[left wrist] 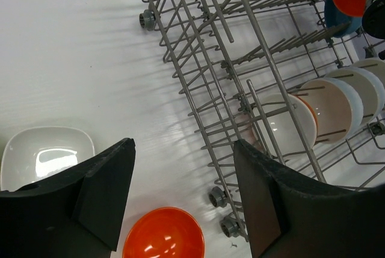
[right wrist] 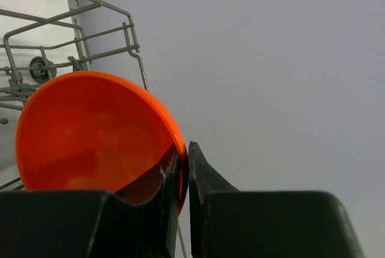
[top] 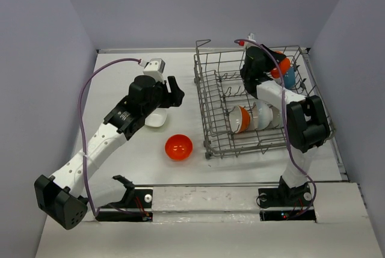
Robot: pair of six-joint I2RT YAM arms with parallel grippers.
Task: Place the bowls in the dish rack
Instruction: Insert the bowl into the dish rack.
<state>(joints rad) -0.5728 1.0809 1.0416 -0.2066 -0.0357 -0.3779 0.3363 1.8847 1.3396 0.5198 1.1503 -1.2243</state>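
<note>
- Bowls [top: 263, 115] stand in the rack [top: 207, 110]; two more sit on the table [top: 144, 168].
- Your right gripper [right wrist: 185, 157] pinches an orange bowl [right wrist: 90, 138] by its rim over the rack's far right corner.
- Lower it slowly, on edge, into a free gap between tines [left wrist: 289, 43], then let go.
- Your left gripper [left wrist: 183, 150] is spread wide above the table, beyond the square bowl [left wrist: 48, 156] and the other orange bowl [left wrist: 162, 234].
- You cannot see the tines under the orange bowl you hold.

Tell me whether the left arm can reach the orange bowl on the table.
Probably yes. The left fingers stand open and empty above the table, and the orange bowl sits in the open beside the dish rack, with nothing between.
</note>
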